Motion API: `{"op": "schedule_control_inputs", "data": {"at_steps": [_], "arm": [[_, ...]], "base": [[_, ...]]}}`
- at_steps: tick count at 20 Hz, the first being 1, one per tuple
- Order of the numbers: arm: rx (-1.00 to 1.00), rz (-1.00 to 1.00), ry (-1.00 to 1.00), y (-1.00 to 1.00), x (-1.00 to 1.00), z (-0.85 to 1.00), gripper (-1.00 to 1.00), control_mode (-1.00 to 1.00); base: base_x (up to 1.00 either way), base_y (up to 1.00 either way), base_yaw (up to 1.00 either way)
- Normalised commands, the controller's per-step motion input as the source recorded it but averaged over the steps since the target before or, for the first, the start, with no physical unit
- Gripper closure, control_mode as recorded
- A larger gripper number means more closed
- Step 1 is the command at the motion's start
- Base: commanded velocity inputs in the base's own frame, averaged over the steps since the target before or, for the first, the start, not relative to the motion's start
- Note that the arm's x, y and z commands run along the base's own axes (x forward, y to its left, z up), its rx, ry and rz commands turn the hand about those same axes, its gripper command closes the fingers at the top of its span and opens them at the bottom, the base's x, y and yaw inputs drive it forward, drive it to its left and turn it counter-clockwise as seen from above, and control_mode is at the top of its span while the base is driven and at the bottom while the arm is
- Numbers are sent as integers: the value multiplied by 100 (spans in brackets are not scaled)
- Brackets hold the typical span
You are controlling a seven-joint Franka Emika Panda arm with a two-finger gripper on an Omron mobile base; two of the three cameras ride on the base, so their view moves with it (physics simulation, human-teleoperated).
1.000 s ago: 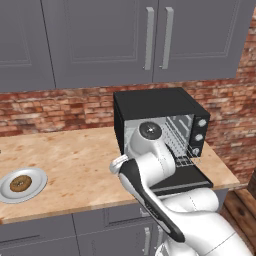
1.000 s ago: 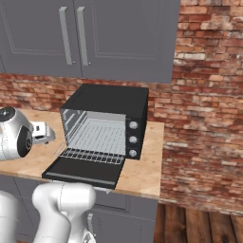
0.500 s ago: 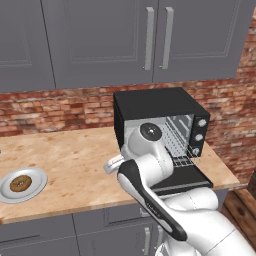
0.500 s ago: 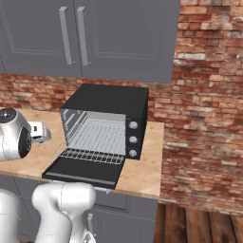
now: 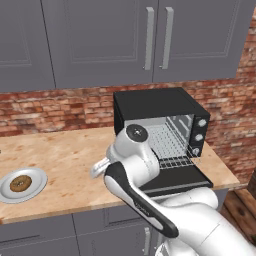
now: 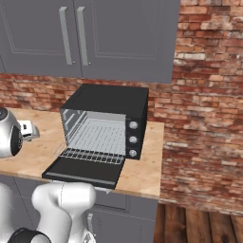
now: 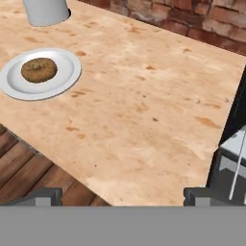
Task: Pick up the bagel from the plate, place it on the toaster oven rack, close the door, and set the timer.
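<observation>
The bagel (image 5: 20, 183) lies on the plate (image 5: 37, 177) at the counter's left front; in the hand view the bagel (image 7: 39, 70) and plate (image 7: 67, 79) sit at the upper left. My gripper (image 5: 98, 169) hovers over the middle of the counter, well right of the plate and left of the toaster oven (image 5: 155, 106). Its fingertips (image 7: 43, 196) stand wide apart with nothing between them, so the gripper (image 7: 122, 197) is open. The door (image 5: 175, 181) hangs down open. The toaster oven rack (image 6: 92, 155) shows at the oven's mouth.
A pale grey cup (image 7: 45, 10) stands beyond the plate. Three knobs (image 6: 133, 139) run down the oven's right panel. Grey cabinets (image 5: 100, 40) hang above a brick wall (image 6: 204, 95). The counter's front edge (image 7: 53, 161) is close below the hand.
The hand has swung left, away from the oven and toward the plate. The jaws stay open; bagel, plate and door have not moved.
</observation>
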Motion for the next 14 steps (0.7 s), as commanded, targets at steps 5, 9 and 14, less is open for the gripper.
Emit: {"op": "schedule_control_inputs", "data": {"at_steps": [5,9,14], "arm": [[0,11,0,45,-4,0,-100,-100],[0,11,0,41,-7,-2,-100,-100],[1,9,0,46,-12,-8,-100,-100]], "base": [[0,0,0],[0,0,0],[0,0,0]]}}
